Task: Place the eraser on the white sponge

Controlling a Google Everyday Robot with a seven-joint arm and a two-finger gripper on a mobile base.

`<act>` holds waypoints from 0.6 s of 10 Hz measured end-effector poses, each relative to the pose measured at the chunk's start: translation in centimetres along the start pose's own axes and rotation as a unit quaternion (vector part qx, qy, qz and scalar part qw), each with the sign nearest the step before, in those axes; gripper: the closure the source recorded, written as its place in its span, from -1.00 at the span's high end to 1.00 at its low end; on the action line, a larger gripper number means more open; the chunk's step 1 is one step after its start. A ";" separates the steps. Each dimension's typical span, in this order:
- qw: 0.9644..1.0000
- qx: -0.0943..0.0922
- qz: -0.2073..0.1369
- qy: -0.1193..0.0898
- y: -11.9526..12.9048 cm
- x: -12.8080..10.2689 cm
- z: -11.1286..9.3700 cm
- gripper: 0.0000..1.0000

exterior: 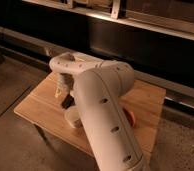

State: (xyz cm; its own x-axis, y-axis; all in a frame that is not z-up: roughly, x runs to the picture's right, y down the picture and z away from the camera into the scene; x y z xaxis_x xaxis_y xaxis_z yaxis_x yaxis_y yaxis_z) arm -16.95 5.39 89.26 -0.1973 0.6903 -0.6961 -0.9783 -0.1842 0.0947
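Looking down on a small wooden table with 1 big white arm bent across it. The gripper hangs off the wrist over the table's left half, pointed down. Wide or narrow: cannot tell, the wrist housing blocks it.

Eraser: small dark block showing just under the gripper, lying on the tabletop as far as I can judge. Touching the gripper or merely beneath it: cannot tell.

White sponge: not in sight. Likely behind the arm; nothing pale and flat shows on the bare wood.

Also on the table: a round cream cup just in front of the eraser; an orange thing peeping out on the other side of the arm, well apart from the eraser.

Handling, my judgement:
- The eraser looks light and firm, a solid block that should not crush or sag. A rubbery surface would likely hold well. Not fragile.
- Best hold: across the 2 long sides, near the middle, from straight above, so it hangs level.
- It sits low on the wood, so the grasp must come right down to the surface. The cup leaves little room on that side.
- The sponge will likely give. Set the eraser flat and centred, and let go low, or it may tip off.
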 end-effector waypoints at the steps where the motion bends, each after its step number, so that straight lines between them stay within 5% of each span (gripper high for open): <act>1: 1.000 -0.003 -0.004 -0.002 0.0 -0.1 -0.1 -0.12; 4: 1.000 -0.007 -0.010 -0.010 -0.3 -0.2 -0.3 -0.80; 6: 1.000 0.001 -0.009 -0.017 -0.6 -0.1 -1.0 -1.00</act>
State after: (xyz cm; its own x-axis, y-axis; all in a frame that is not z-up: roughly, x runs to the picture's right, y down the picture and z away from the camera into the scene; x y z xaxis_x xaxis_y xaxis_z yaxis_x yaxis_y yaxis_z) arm -16.32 4.69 88.55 -0.1820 0.7172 -0.6726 -0.9818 -0.1699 0.0845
